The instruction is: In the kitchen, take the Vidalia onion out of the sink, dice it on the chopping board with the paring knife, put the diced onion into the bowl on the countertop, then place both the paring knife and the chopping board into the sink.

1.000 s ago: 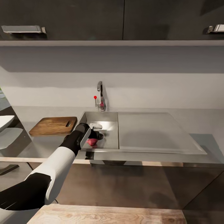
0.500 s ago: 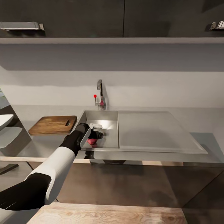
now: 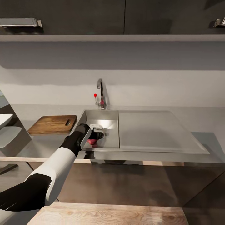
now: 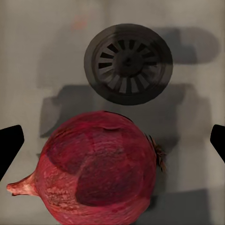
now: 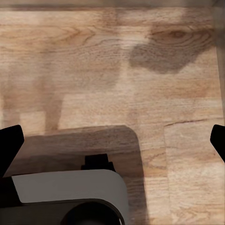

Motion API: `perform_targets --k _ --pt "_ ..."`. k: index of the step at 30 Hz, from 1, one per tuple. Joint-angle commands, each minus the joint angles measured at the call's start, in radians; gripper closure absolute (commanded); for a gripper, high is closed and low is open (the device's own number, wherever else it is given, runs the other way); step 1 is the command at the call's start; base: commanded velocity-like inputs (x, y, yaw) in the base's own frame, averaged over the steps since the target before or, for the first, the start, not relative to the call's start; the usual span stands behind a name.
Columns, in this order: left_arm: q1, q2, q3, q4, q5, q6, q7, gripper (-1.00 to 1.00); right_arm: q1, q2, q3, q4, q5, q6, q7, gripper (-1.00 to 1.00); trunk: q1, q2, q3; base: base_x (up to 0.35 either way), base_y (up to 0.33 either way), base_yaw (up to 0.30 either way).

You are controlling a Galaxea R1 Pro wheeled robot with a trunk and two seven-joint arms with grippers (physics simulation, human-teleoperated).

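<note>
The pinkish-red Vidalia onion lies on the floor of the grey sink, close to the round drain. My left gripper hangs over the onion inside the basin. It is open, and its dark fingertips stand wide on either side of the onion without touching it. The dark brown chopping board lies on the countertop left of the sink. A piece of the white bowl shows at the far left edge. The paring knife is out of view. My right gripper is open over a wooden floor.
The steel faucet and its red-knobbed lever stand behind the basin. A flat drainboard stretches to the right. Dark wall cabinets hang above. A light wooden surface lies below the head camera.
The whole head view has shifted a little, so the camera moved. Relative to the sink, my left gripper sits slightly lower over the onion. The onion has not moved.
</note>
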Motion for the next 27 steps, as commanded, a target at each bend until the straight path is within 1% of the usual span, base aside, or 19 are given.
perform_targets --k 1,19,27 --pt "-0.001 0.001 -0.003 -0.001 0.007 0.004 0.006 -1.0 0.0 0.0 0.0 0.001 -0.004 -0.004 0.0 -1.0 0.0 0.0 -0.002 0.0 0.0 0.0" --pt "-0.001 0.001 -0.003 0.019 0.007 0.004 0.006 -1.0 0.0 0.0 0.0 0.001 -0.004 -0.004 -0.001 -1.0 0.0 0.0 -0.018 0.0 0.0 0.0" --pt "-0.001 0.001 -0.003 0.02 0.007 0.004 0.006 -1.0 0.0 0.0 0.0 0.001 -0.004 -0.004 -0.001 -1.0 0.0 0.0 -0.019 0.0 0.0 0.0"
